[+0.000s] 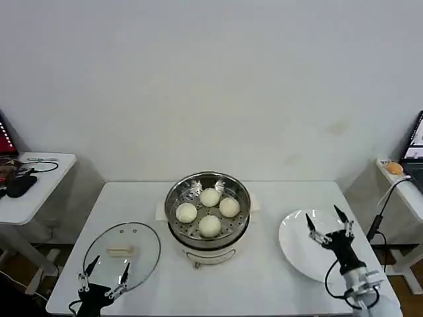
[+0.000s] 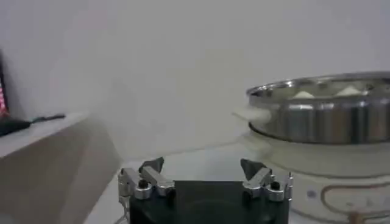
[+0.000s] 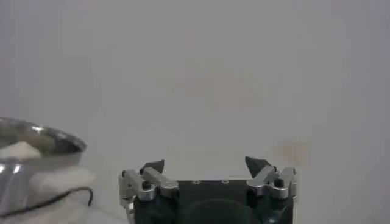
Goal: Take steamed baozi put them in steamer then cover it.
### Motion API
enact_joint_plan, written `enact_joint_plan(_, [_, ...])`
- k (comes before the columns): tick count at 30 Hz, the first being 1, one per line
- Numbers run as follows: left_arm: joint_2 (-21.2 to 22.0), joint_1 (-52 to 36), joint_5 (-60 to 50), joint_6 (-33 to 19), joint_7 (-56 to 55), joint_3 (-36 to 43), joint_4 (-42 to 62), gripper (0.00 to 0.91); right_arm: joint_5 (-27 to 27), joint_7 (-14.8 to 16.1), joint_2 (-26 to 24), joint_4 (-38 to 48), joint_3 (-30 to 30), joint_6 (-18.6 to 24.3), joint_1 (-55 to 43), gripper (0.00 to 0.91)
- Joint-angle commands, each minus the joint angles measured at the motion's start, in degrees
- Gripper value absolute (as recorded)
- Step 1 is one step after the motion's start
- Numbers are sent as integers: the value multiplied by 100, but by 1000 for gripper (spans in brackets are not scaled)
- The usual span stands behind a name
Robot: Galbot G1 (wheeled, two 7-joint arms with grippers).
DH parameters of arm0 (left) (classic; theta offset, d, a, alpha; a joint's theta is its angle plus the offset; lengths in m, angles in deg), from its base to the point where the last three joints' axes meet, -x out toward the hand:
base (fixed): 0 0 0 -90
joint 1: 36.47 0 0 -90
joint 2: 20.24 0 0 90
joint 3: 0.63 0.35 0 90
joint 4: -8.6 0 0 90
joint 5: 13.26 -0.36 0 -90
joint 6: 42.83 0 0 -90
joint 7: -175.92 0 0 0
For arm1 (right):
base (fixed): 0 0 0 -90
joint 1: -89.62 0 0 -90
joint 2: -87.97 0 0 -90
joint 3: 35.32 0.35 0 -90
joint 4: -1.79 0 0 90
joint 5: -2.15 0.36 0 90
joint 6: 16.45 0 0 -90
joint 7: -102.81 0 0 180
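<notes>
Four buns sit in the steamer at the middle of the table, and the lid lies flat near the table's front left corner, well apart from the steamer, its white oblong handle running left to right. The left gripper hovers over the lid's near edge with its fingers spread wide, pointing away from the robot. The right gripper, also wide open, hangs over the white plate at the right.

A bare test lab, by the look of it: a plain white wall, a white work table, and small white side desks carrying black cables and glowing laptop screens
</notes>
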Motion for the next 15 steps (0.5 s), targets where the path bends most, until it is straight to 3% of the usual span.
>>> enact_joint_plan(1, [-216,-60,-1323,-244,-30,7,528,907,164,246,329,118,196,344,470,907])
enact_joint_plan(15, [-620,-679,-3552,165,-81,3,1066,907,70,329,409,236,282,451,616,907])
